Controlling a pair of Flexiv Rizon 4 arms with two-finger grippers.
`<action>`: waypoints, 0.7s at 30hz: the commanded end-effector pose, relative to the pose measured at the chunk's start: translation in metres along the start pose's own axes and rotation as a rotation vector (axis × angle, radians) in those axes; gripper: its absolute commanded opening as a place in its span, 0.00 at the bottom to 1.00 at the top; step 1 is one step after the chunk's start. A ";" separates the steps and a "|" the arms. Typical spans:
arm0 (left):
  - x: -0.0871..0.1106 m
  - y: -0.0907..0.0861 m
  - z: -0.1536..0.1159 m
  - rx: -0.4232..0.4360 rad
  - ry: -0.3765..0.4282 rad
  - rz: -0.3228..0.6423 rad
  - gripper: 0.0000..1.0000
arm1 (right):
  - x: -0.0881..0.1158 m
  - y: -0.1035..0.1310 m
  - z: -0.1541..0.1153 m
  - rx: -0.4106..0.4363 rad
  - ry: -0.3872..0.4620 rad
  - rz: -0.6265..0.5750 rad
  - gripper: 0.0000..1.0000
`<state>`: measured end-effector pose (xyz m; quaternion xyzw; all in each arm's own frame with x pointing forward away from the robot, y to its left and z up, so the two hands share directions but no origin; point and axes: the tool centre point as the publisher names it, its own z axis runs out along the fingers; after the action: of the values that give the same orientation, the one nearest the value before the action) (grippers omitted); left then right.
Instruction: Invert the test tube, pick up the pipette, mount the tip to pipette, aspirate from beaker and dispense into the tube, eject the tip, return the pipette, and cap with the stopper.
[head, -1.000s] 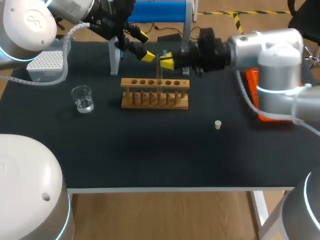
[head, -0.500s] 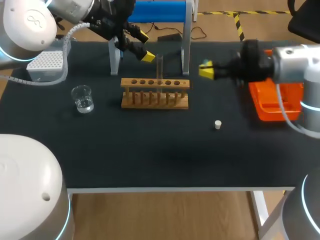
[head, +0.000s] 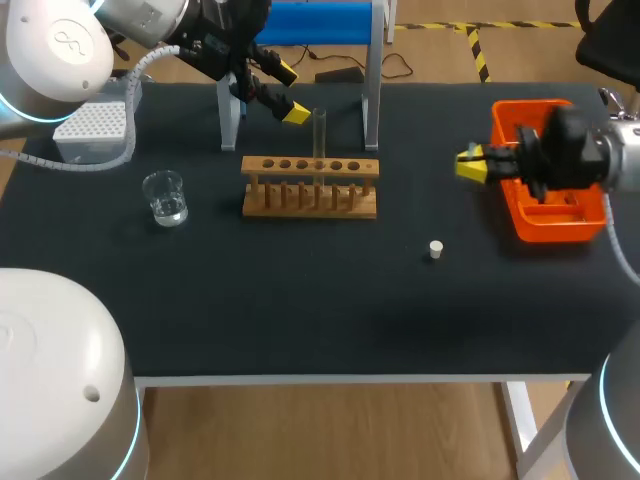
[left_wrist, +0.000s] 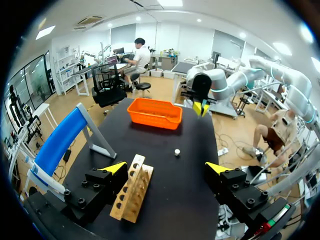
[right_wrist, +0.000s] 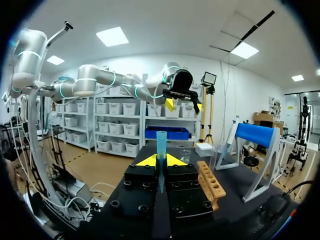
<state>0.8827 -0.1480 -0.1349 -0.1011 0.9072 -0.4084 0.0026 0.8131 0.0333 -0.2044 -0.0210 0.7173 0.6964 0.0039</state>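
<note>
A clear test tube (head: 320, 135) stands upright in a hole of the wooden rack (head: 310, 200). My right gripper (head: 472, 165) is shut and holds a thin bluish tube. It hovers well right of the rack, by the orange tray (head: 520, 228). In the right wrist view the bluish tube (right_wrist: 161, 142) rises between the shut tips (right_wrist: 160, 160). My left gripper (head: 288, 93) hangs open behind the rack's left half, and the rack (left_wrist: 131, 192) lies below its fingers (left_wrist: 166, 168). The white stopper (head: 435, 249) lies on the mat, and the beaker (head: 165, 197) holds a little water.
A white tip box (head: 92, 125) sits at the far left. The blue-topped stand (head: 305, 20) straddles the back edge behind the rack, with legs at either side. The front half of the black mat holds only the stopper.
My right gripper has drawn back from the tube at the rack, moving right to the orange tray. The tube stays in the rack. The left arm has not moved.
</note>
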 end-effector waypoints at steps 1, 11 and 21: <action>0.000 0.000 -0.001 -0.003 0.001 -0.002 1.00 | -0.002 -0.007 -0.012 -0.007 0.028 0.004 0.00; 0.000 0.000 -0.001 -0.003 0.001 -0.002 1.00 | -0.001 -0.019 -0.010 -0.013 0.050 0.032 0.00; 0.000 0.000 -0.001 -0.003 0.001 -0.002 1.00 | 0.001 -0.021 -0.008 -0.015 0.028 0.042 0.00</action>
<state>0.8827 -0.1480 -0.1349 -0.1012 0.9072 -0.4084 0.0026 0.8156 0.0247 -0.2244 -0.0184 0.7125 0.7010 -0.0238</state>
